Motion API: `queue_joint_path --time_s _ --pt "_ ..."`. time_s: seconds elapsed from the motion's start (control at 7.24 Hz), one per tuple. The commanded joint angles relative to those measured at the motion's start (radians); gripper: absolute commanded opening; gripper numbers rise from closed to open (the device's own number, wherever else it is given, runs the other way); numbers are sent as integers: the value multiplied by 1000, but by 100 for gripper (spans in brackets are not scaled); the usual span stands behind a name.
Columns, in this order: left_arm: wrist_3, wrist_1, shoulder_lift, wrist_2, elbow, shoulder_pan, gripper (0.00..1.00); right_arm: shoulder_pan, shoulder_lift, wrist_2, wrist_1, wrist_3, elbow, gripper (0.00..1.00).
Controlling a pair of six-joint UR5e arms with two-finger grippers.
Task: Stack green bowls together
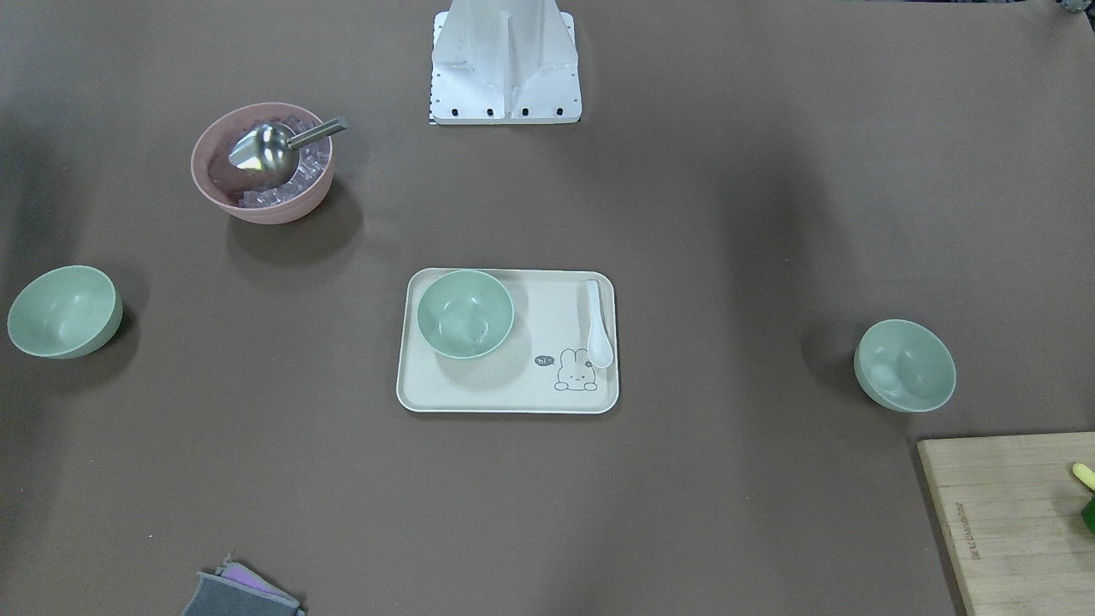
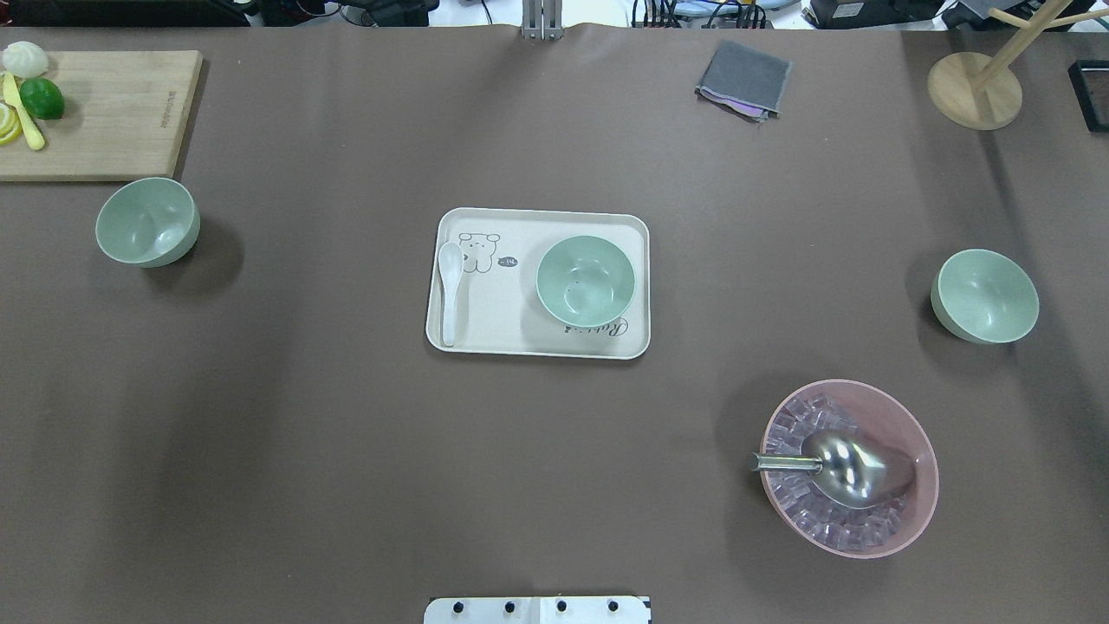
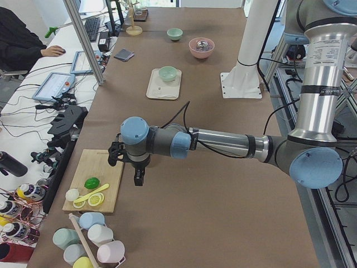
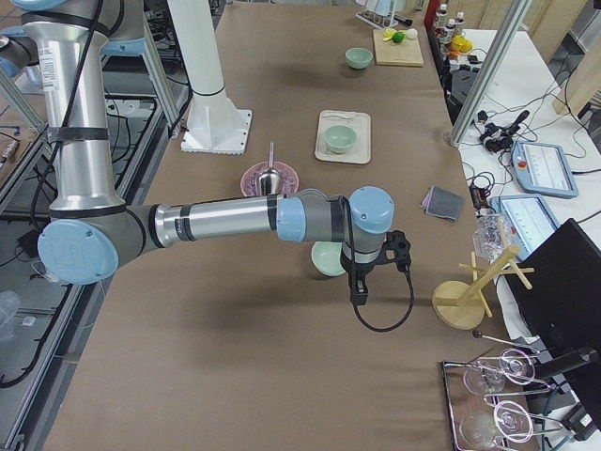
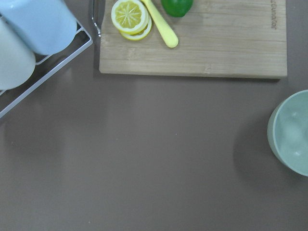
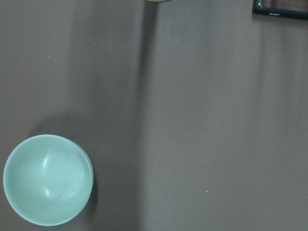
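Here, on the tray (image 2: 485,334), a tiny "hi" in a dark speech bubble next to a bunny drawing, plus some curly writing half hidden by a bowl, too hard to read. On the wooden cutting board (image 2: 113,113), a small burned-in name, too small to read. Three green bowls, all alike: small, round, pale mint, smooth and plain, open side up, none stacked yet. Middle green bowl (image 2: 586,281) on the tray, apart from the white spoon (image 2: 449,286) at the tray's other side. Left green bowl (image 2: 145,222) on the brown table just beside the cutting board. Right green bowl (image 2: 985,295) far over on the other side, near the pink bowl (image 2: 910,425) with the metal scoop (image 2: 853,468) and clear cubes. Left claw (image 3: 138,177) up over the table beside the cutting board, pointing down; open or closed, cannot tell. Right claw (image 4: 358,291) up near the right green bowl; open or closed, cannot tell either
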Motion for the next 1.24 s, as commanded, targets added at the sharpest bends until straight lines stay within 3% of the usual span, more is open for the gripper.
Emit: queue_joint_path --time_s 0.0,0.14,0.41,0.55,0.69,1.1 --pt "-27 -200 -52 9 99 70 98 -6 23 49 1 7 14 100" --pt "-68 -284 -116 8 161 113 98 -30 31 49 1 7 15 100" --pt "-121 -303 -146 2 163 156 98 -84 54 40 2 9 20 100" --pt "-122 -326 -150 9 169 229 98 -104 98 43 2 115 -35 100" --pt "-140 -350 -167 9 195 254 98 -104 114 46 6 165 -28 100" --pt "-353 -566 -175 9 324 287 98 -142 52 60 237 185 -43 100"
